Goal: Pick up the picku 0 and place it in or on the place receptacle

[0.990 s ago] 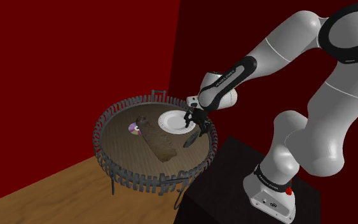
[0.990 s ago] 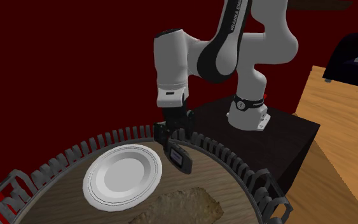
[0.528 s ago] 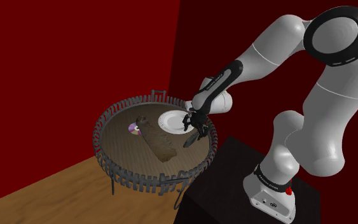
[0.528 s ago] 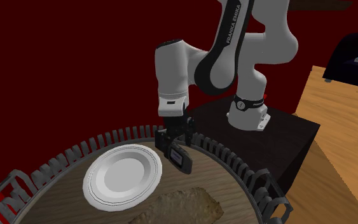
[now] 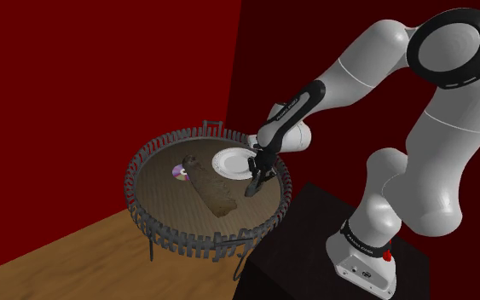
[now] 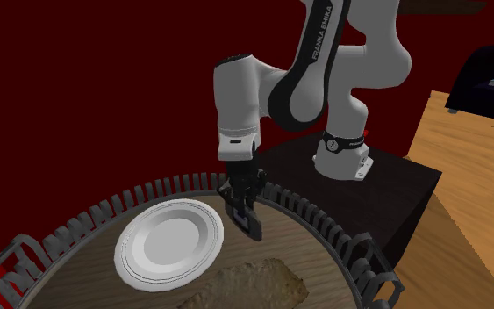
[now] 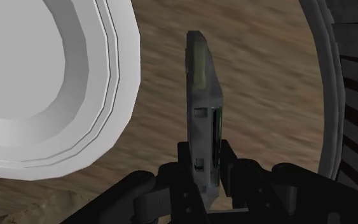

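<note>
Gripping a thin dark slab edge-on, the fingers are clamped on one end, just beside the white plate on the round railed bench.

The thin, dark-grey rectangular slab with a greenish face is seen edge-on in the wrist view, clasped at one end by the black gripper; it rests on its edge, just beside the plate; the round white plate with a stepped rim lies flat on the round wooden counter.
</note>
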Robot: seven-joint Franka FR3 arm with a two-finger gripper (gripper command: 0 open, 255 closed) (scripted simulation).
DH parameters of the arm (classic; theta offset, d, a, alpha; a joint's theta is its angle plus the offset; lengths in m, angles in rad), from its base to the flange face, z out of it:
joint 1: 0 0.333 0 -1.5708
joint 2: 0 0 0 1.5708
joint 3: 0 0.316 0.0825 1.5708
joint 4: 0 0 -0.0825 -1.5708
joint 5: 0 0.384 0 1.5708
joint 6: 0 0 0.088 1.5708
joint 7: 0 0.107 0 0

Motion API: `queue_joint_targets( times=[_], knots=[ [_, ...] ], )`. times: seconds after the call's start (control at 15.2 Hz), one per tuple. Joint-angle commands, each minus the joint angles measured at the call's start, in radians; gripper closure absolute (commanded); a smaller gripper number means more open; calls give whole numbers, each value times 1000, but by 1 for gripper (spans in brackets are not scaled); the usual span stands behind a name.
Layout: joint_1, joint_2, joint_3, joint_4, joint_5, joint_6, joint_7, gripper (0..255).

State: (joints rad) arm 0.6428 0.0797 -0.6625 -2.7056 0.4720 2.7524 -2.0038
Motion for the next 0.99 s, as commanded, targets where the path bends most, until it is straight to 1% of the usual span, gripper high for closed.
queue_joint_targets(
  times=[0.0,0.33,0.59,0.79,0.92],
  knots=[
    [-1,2,0,-2,0,0,0,255],
    [-1,2,-1,-2,0,0,0,255],
    [6,-90,-45,-17,-188,-39,141,255],
    [-16,-157,-46,-20,-307,-79,231,255],
    [-36,-198,-38,-20,-371,-109,279,255]
  ],
)
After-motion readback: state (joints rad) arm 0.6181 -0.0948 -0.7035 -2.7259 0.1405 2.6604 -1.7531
